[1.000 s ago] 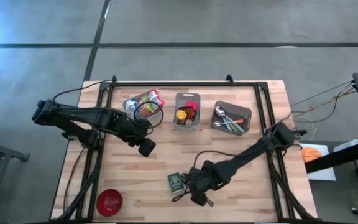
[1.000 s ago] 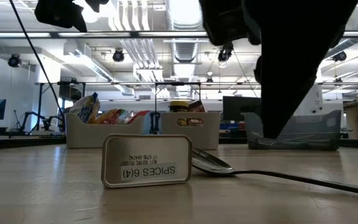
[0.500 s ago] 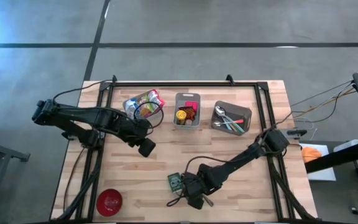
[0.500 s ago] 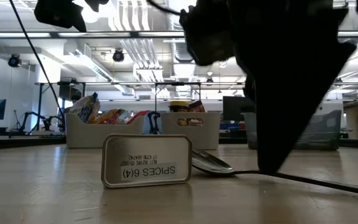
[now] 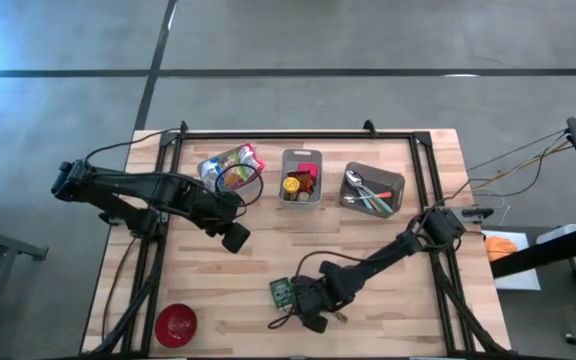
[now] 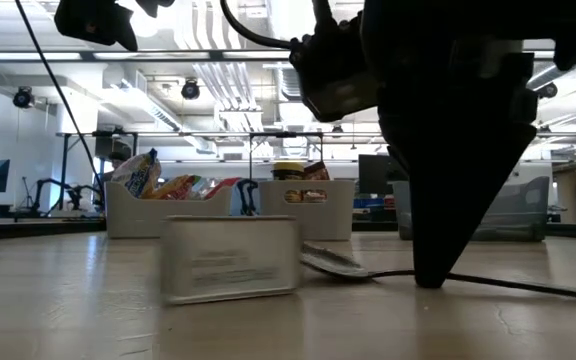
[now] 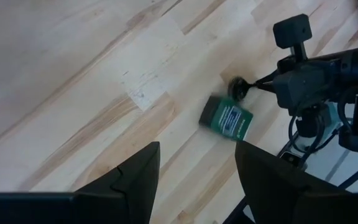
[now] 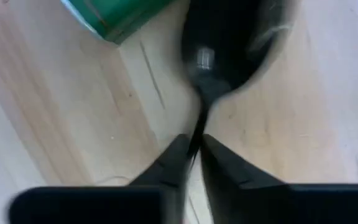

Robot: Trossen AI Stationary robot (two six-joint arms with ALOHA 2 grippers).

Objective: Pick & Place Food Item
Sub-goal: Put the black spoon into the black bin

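A green spice tin (image 5: 282, 293) lies on its broad side on the wooden table, near the front edge; in the low view the tin (image 6: 230, 258) is left of a metal spoon. The spoon's bowl (image 6: 333, 262) lies beside the tin and its handle (image 6: 528, 285) runs off along the table. My right gripper (image 5: 313, 312) points down over the spoon and is shut on it. My left gripper (image 5: 235, 238) hangs open above the table's left middle, touching nothing; its wrist view shows the tin (image 7: 227, 118) far off. My right gripper pinches the spoon's thin neck (image 8: 196, 138), just behind the bowl (image 8: 225, 56), between its two fingertips (image 8: 169, 158). The fingers come from above, pointing down, and stand across the handle. The spoon lies on the table (image 6: 398, 273).
Three bins stand in a row at the back: one with snack packets (image 5: 232, 170), one with jars (image 5: 301, 177), a grey one with cutlery (image 5: 372, 189). A red bowl (image 5: 176, 324) sits at the front left. Black frame rails (image 5: 298, 134) run round the table.
My right gripper has come down toward the table beside the tin, moving slightly toward the left, and has shut on the spoon's neck. My left arm has kept still.
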